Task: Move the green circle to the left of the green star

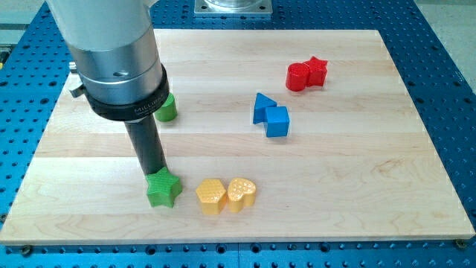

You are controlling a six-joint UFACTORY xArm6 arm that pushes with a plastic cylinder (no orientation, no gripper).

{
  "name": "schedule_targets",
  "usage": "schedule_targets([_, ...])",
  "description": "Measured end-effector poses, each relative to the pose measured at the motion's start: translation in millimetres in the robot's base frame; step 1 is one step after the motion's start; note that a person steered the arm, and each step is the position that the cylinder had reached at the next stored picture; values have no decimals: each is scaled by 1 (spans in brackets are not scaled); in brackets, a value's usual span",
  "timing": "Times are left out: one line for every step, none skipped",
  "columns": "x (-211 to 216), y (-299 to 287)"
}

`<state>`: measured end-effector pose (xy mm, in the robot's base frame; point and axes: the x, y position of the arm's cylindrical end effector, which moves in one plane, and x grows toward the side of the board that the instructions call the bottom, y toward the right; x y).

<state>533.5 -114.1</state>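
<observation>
The green star (163, 190) lies near the view's bottom left of the wooden board (357, 186). The green circle (166, 109) sits above it, at the view's upper left, partly hidden behind the arm's grey body. My tip (154, 174) is at the lower end of the dark rod, touching the star's upper edge. The tip is well below the green circle.
A yellow hexagon (210, 196) and a yellow heart (242, 193) lie side by side just right of the star. A blue triangle (262, 107) and a blue cube (277, 122) sit mid-board. A red cylinder (298, 77) and a red star (317, 70) are at the upper right.
</observation>
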Motion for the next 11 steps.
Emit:
schedule_targets([14,0])
schedule_targets([26,5])
schedule_targets([-5,-23])
schedule_targets([-11,-7])
schedule_targets([-68,44])
schedule_targets([-127,50])
schedule_targets([-138,-4])
schedule_targets([-41,-51])
schedule_targets([-79,-41])
schedule_targets([-93,-72])
schedule_targets([-50,-119])
